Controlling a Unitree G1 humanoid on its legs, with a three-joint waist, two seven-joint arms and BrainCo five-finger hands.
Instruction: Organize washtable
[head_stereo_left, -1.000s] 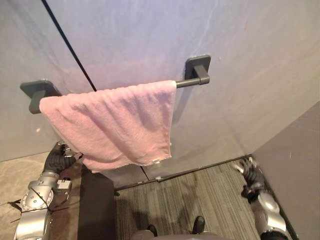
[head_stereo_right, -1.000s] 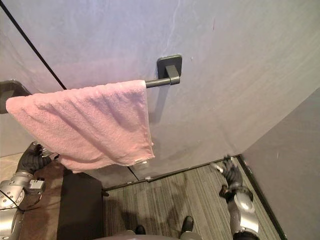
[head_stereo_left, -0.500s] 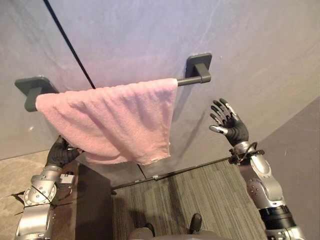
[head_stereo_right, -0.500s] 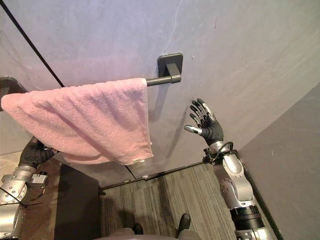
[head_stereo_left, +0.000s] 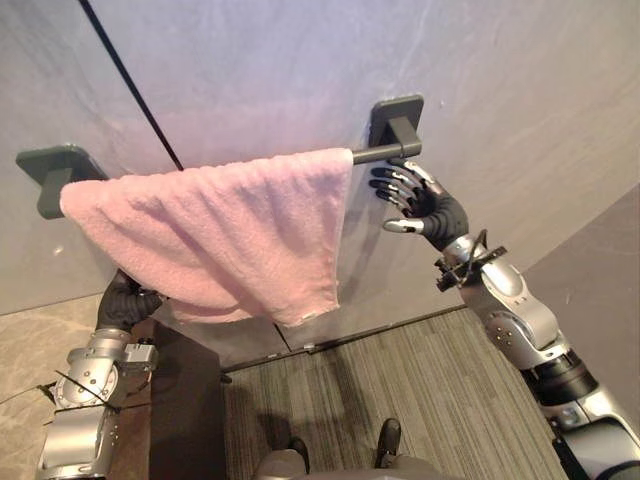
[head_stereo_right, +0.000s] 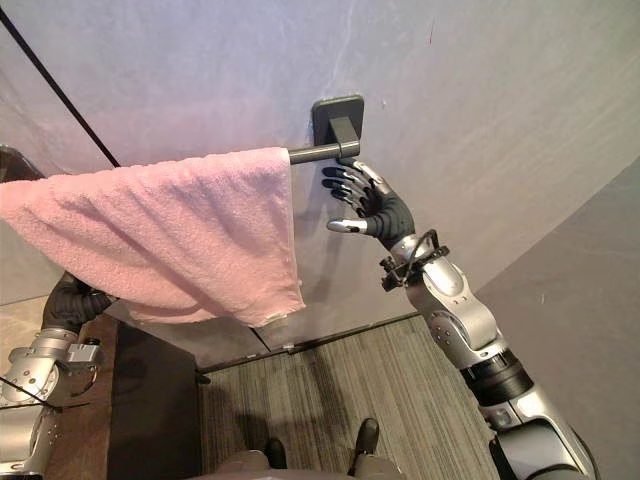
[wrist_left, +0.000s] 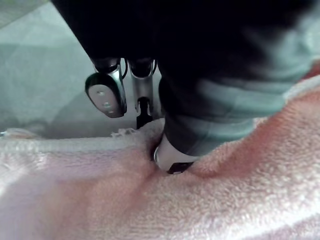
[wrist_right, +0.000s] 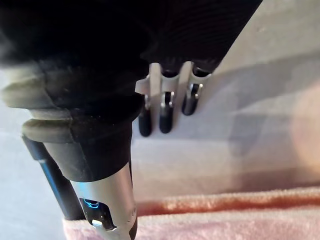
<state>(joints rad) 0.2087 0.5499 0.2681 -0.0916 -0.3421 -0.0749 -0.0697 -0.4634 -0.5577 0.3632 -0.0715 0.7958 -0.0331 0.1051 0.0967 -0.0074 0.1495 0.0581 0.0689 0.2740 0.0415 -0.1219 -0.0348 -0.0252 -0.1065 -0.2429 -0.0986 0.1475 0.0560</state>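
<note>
A pink towel (head_stereo_left: 220, 225) hangs over a dark grey bar (head_stereo_left: 375, 154) fixed to the grey wall between two mounts (head_stereo_left: 397, 115). It covers the bar's left and middle; the right end is bare. My left hand (head_stereo_left: 122, 305) sits under the towel's lower left edge. In the left wrist view its thumb (wrist_left: 172, 160) digs into the pink towel (wrist_left: 150, 200), pinching it. My right hand (head_stereo_left: 420, 200) is raised just below the bar's bare right end, fingers (wrist_right: 165, 117) spread and holding nothing, a little right of the towel's edge.
A dark cabinet (head_stereo_left: 190, 400) stands at the lower left beside a beige top (head_stereo_left: 30, 350). Grey striped flooring (head_stereo_left: 420, 390) runs along the wall's foot. A grey partition (head_stereo_left: 600, 290) closes the right side. A black seam (head_stereo_left: 130, 85) runs down the wall.
My right arm has risen from near the floor to just under the bar's right end. The left hand stays at the towel's lower left edge; the view has shifted slightly.
</note>
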